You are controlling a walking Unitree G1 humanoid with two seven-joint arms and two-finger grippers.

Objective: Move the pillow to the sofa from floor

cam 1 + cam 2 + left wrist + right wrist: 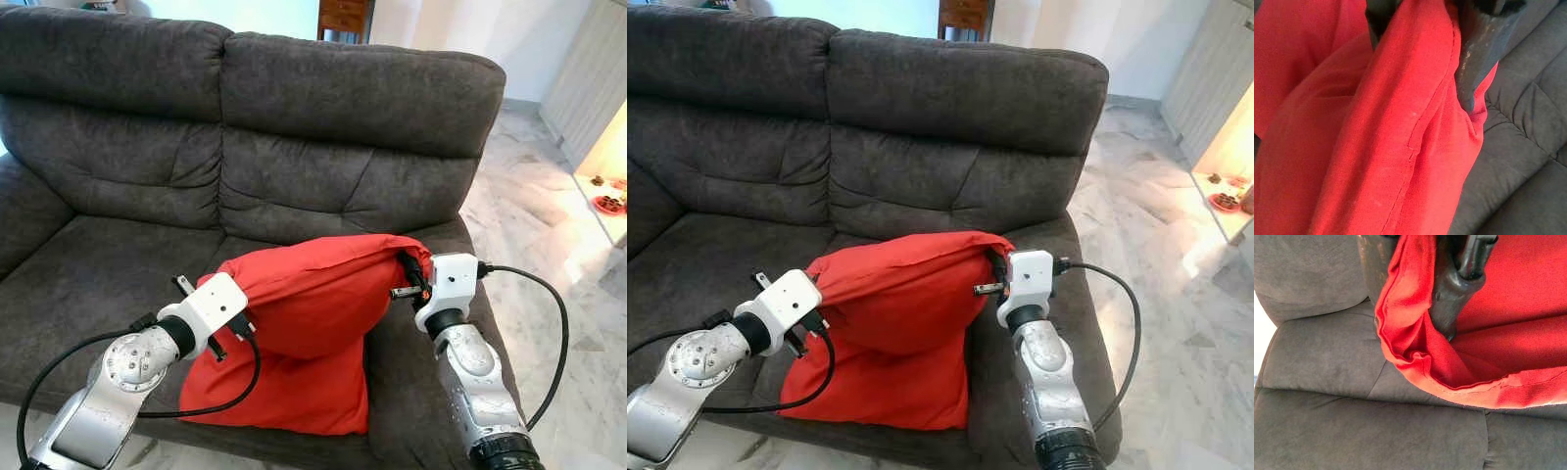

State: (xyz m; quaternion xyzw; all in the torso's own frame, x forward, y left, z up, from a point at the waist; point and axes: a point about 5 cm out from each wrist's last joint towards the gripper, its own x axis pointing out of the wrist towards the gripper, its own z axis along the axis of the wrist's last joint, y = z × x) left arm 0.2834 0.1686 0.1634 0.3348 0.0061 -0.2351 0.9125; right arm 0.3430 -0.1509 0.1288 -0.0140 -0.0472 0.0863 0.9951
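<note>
A red pillow hangs between my two grippers above the right seat of a dark grey sofa. Its lower part sags onto the seat and droops over the front edge. My left gripper is shut on the pillow's upper left corner. In the left wrist view, red fabric is pinched between the black fingers. My right gripper is shut on the upper right corner, by the sofa's right armrest. There a fold of cloth is clamped by its fingers.
The sofa's backrest rises just behind the pillow. Pale marble floor lies to the right of the sofa. A low white shelf with small items stands at the far right. Wooden furniture shows behind the sofa.
</note>
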